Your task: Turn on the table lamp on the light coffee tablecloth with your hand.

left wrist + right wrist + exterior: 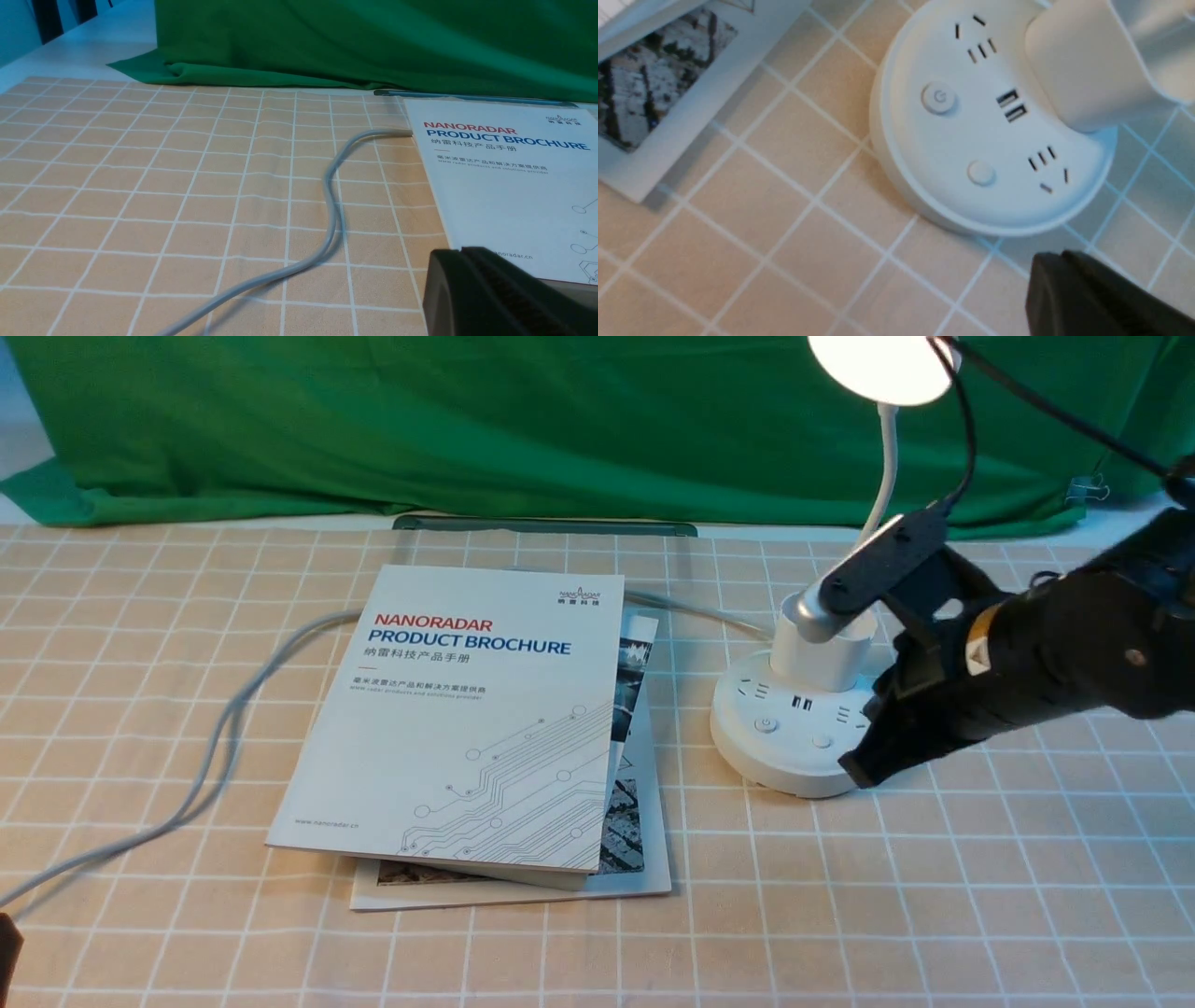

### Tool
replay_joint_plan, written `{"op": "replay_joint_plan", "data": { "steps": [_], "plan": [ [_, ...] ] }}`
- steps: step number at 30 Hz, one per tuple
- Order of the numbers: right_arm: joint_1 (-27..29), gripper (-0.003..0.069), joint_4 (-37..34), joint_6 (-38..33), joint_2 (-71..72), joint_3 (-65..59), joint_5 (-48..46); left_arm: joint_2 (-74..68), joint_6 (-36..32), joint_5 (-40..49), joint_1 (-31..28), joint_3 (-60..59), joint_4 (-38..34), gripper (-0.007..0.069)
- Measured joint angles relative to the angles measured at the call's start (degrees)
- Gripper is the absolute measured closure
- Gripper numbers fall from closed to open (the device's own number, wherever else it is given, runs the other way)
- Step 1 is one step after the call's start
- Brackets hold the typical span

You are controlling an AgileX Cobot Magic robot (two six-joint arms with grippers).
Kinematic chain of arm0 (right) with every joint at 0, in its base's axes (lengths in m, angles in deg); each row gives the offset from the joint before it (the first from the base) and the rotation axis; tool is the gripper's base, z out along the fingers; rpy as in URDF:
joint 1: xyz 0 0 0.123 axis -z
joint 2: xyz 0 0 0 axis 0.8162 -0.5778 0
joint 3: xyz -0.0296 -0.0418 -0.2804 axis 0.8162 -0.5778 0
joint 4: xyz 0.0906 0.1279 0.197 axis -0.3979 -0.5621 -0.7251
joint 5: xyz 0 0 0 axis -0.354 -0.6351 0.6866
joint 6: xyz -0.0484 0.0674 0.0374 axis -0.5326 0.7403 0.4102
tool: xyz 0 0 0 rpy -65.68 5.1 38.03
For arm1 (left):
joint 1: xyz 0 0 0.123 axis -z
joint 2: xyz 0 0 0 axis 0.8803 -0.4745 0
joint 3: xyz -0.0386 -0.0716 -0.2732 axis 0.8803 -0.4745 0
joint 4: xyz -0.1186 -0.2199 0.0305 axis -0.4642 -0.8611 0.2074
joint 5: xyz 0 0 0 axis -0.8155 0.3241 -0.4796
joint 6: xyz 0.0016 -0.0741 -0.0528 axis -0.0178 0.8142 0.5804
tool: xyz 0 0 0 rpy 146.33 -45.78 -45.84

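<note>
The right gripper [861,767] is hanging clenched, its fingers pressing together with nothing between them. In the front view its tip is pointing down at the 4 o'clock edge of the table lamp [829,661]. The right wrist view is showing the tip [1064,284] just beside the rim of the round base [994,140], over the cloth. Contact cannot be determined.

The lamp is standing on the light coffee tablecloth [934,896], at 3 o'clock of the NANORADAR product brochure [467,709]. Its disc head [873,364] is glowing. The thin neck [887,457] is rising from the cup-shaped holder. The arm's silver-tipped camera block [878,569] is partly covering the holder in the front view.

On the base, the power-symbol button [940,97] and the plain button [981,172] are lying uncovered, either side of two USB ports [1011,106].

The brochure is lying on a second booklet [649,821]. A grey cable [224,728] is running from under it toward 8 o'clock.

The left gripper [467,275] is also clenched and holding nothing, near the brochure's corner. A green cloth [467,420] is hanging at 12 o'clock, behind the table [84,46].
</note>
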State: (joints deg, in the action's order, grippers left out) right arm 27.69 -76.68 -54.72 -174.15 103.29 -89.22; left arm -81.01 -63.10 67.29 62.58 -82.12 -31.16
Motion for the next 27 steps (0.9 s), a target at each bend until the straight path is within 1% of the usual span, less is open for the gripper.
{"op": "replay_joint_plan", "data": {
  "steps": [3, 5, 8, 9, 10, 12, 14, 16, 17, 19, 23, 27],
  "plan": [
    [0.0, 0.0628, 0.0, 2.75, 10.83, -6.53, 0.66, 0.0, 0.0, 0.0, 0.0, 0.0, 0.0, 0.0603],
    [0.0, 0.0628, 0.0, 3.31, 13.68, -8.02, 1.21, 0.0, 0.0, 0.0, 0.0, 0.0, 0.0, 0.0603],
    [0.0, 0.0628, -0.4, 4.2, 26.29, -14.07, 3.83, 0.0, 0.0, 0.0, 0.0, 0.0, 0.0, 0.0603],
    [0.0, 0.0628, -0.51, 4.2, 27.01, -14.36, 4.0, 0.0, 0.0, 0.0, 0.0, 0.0, 0.0, 0.0603],
    [0.0, 0.0628, -0.89, 4.64, 32.62, -16.72, 5.17, 0.0, 0.0, 0.0, 0.0, 0.0, 0.0, 0.0603],
    [0.0, 0.0628, -1.1, 5.74, 37.4, -18.58, 5.93, 0.0, 0.0, 0.0, 0.0, 0.0, 0.0, 0.0603],
    [0.0, 0.0626, -1.24, 9.55, 44.9, -21.62, 6.16, 0.0, 0.0, 0.0, 0.0, 0.0, 0.0, 0.0603],
    [0.0, 0.0624, -1.29, 10.78, 50.67, -23.75, 7.25, 0.0, 0.0, 0.0, 0.0, 0.0, 0.0, 0.0603],
    [0.0, 0.0624, -1.29, 10.79, 51.24, -23.98, 7.42, 0.0, 0.0, 0.0, 0.0, 0.0, 0.0, 0.0603],
    [0.0, 0.062, -1.29, 11.27, 57.58, -26.92, 9.39, 0.0, 0.0, 0.0, 0.0, 0.0, 0.0, 0.0603],
    [0.0, 0.0613, -1.29, 11.18, 66.64, -33.23, 15.27, 0.0, 0.0, 0.0, 0.0, 0.0, 0.0, 0.0603],
    [0.0, 0.0604, -1.34, 11.37, 71.89, -38.79, 19.89, 0.0, 0.0, 0.0, 0.0, 0.0, 0.0, 0.0603]
  ]
}}
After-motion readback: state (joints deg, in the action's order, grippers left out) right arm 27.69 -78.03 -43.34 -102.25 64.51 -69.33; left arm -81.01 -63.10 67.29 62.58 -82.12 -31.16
